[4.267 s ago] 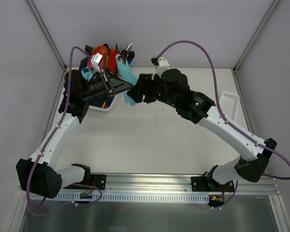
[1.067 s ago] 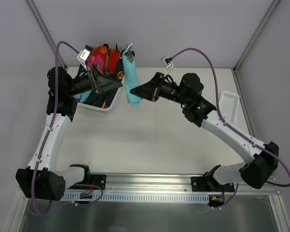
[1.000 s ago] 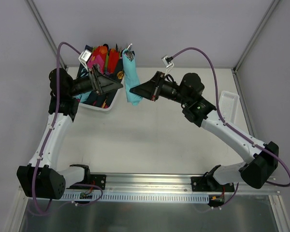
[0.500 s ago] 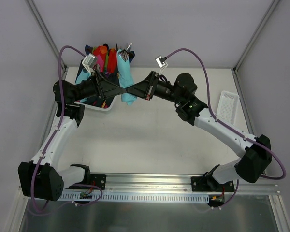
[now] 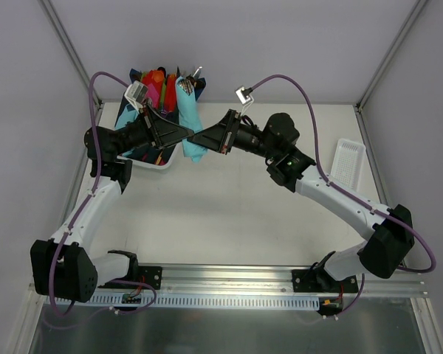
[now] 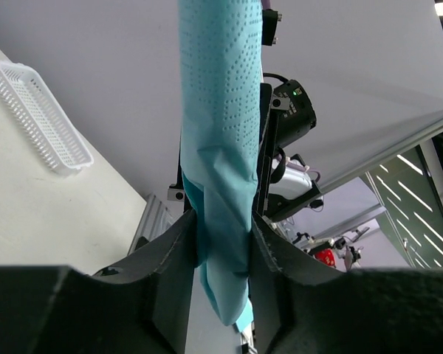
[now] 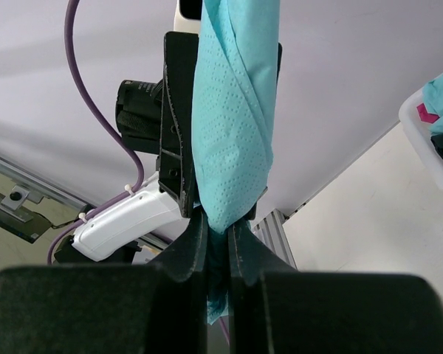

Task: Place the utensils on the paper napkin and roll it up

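The paper napkin (image 5: 191, 118) is a teal roll held upright in the air just right of the bin. Silver ends of the utensils (image 5: 184, 85) stick out of its top. My right gripper (image 5: 195, 139) comes in from the right and is shut on the roll's lower part. My left gripper (image 5: 185, 135) meets it from the left, its jaws pressed onto the same roll. In the left wrist view the paper napkin (image 6: 221, 110) is squeezed between my left gripper (image 6: 223, 225). In the right wrist view the paper napkin (image 7: 232, 133) narrows into my right gripper (image 7: 218, 221).
A white bin (image 5: 152, 164) at the back left holds several red, pink and dark napkin bundles (image 5: 159, 80). A small white basket (image 5: 350, 162) lies at the table's right edge, also seen as the basket (image 6: 40, 118) in the left wrist view. Grey walls enclose the table.
My left gripper has come back to the roll and is closing its jaws on it. The right gripper has closed on the roll.
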Action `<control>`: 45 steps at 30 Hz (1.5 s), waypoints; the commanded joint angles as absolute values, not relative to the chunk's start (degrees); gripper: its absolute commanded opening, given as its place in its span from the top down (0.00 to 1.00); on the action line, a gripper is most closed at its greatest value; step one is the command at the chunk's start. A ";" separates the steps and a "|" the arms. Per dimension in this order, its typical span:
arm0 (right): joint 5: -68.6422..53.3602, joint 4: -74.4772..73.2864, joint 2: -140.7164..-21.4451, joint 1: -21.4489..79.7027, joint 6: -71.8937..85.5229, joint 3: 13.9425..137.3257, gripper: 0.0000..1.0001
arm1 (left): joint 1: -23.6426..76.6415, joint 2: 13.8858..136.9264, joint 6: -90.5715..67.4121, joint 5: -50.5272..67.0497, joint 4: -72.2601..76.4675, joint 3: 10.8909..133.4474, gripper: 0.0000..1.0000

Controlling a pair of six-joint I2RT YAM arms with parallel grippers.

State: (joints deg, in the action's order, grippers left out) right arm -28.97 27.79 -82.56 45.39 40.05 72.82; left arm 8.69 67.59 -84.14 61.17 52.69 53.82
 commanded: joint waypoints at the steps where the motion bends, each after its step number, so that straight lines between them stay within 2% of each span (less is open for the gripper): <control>1: -28.83 32.70 -81.56 45.70 39.55 73.21 1.00 | 9.14 67.85 -87.01 59.85 58.80 53.53 0.70; 13: -28.83 29.18 -80.07 45.88 35.69 72.07 1.00 | 9.05 68.82 -89.12 58.80 58.97 53.26 1.00; 18: -28.56 26.02 -78.31 46.32 32.35 71.19 1.00 | 9.05 69.70 -92.19 57.57 60.81 52.73 1.00; 19: -28.56 26.02 -78.14 46.23 32.26 70.93 1.00 | 9.14 69.87 -92.55 57.57 61.17 52.82 0.97; 20: -28.65 25.75 -78.05 46.32 32.26 70.75 1.00 | 9.14 69.87 -92.72 57.48 61.26 52.91 0.83; 22: -28.74 25.66 -78.05 46.32 32.17 70.58 1.00 | 9.14 69.61 -92.20 57.22 60.74 53.09 0.78; 26: -28.74 25.75 -78.48 46.32 32.17 70.93 1.00 | 9.40 69.43 -91.32 57.48 59.86 53.26 0.80; 31: -29.09 25.84 -79.28 46.93 32.43 71.81 1.00 | 9.67 69.43 -90.53 57.66 59.50 53.26 0.98; 33: -29.09 25.49 -79.37 46.93 32.61 71.72 0.95 | 9.49 69.43 -90.35 57.74 59.24 53.35 1.00; 34: -28.92 25.14 -79.37 46.85 32.43 71.72 0.89 | 9.49 69.52 -90.09 57.74 58.80 53.35 1.00; 35: -28.83 24.18 -78.93 46.93 32.26 71.54 0.75 | 9.41 69.52 -89.57 57.92 58.10 53.44 1.00; 38: -28.56 21.29 -78.05 46.85 30.50 71.63 0.50 | 9.32 69.00 -84.48 59.85 51.96 54.75 1.00; 41: -28.65 17.77 -76.38 46.85 28.05 71.81 0.42 | 9.14 68.47 -78.33 62.05 45.56 56.42 1.00; 45: -28.91 16.26 -74.62 45.80 27.60 70.32 0.39 | 8.79 67.94 -67.71 64.86 35.88 59.75 1.00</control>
